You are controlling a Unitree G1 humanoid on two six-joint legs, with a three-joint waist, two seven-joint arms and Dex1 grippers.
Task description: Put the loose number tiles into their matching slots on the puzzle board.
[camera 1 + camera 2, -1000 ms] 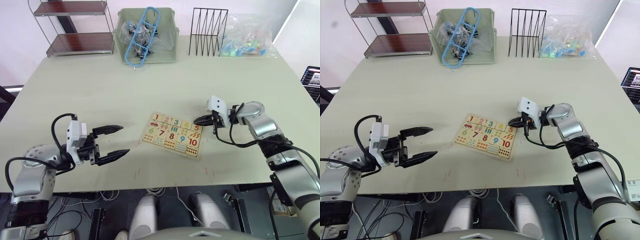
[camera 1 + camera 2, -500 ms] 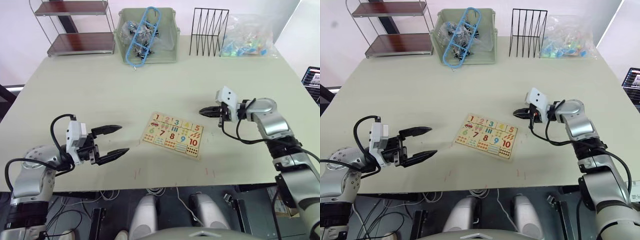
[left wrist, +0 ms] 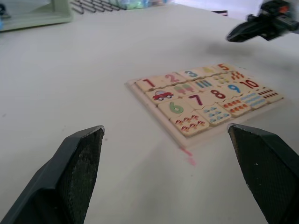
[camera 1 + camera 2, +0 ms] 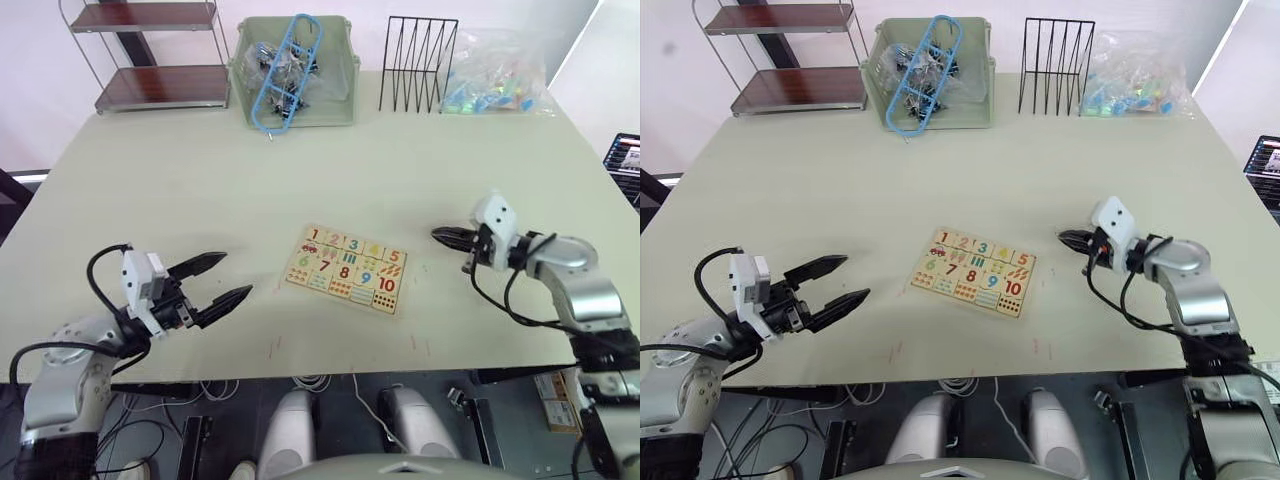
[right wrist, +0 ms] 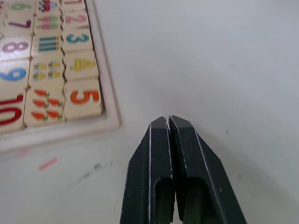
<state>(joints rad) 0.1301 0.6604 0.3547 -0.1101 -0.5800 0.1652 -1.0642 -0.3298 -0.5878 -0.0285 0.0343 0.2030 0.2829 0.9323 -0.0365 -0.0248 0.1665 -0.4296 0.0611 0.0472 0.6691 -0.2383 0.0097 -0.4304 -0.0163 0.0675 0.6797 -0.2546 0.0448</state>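
Observation:
The puzzle board (image 4: 348, 268) lies flat at the table's middle, slightly turned. Number tiles 1 to 5 (image 5: 77, 67) and 6 to 10 sit flush in its two rows, with picture squares such as the red car (image 3: 162, 95) between them. The matching slots are hidden under seated tiles, and loose number tiles are out of view. My right gripper (image 4: 436, 233) is shut on nothing and hovers just right of the board's 5 corner, pointing at it. My left gripper (image 4: 237, 275) stands wide open over bare table, well left of the board.
Along the back edge stand a metal shelf (image 4: 150, 55), a green bin (image 4: 330, 95) with a blue hanger, a black wire rack (image 4: 417, 65) and a plastic bag (image 4: 495, 75). Small red marks (image 4: 272, 348) dot the table near its front edge.
My right gripper has drawn back to the right, away from the board's 5 corner. The left gripper has slid slightly toward the front left, still open.

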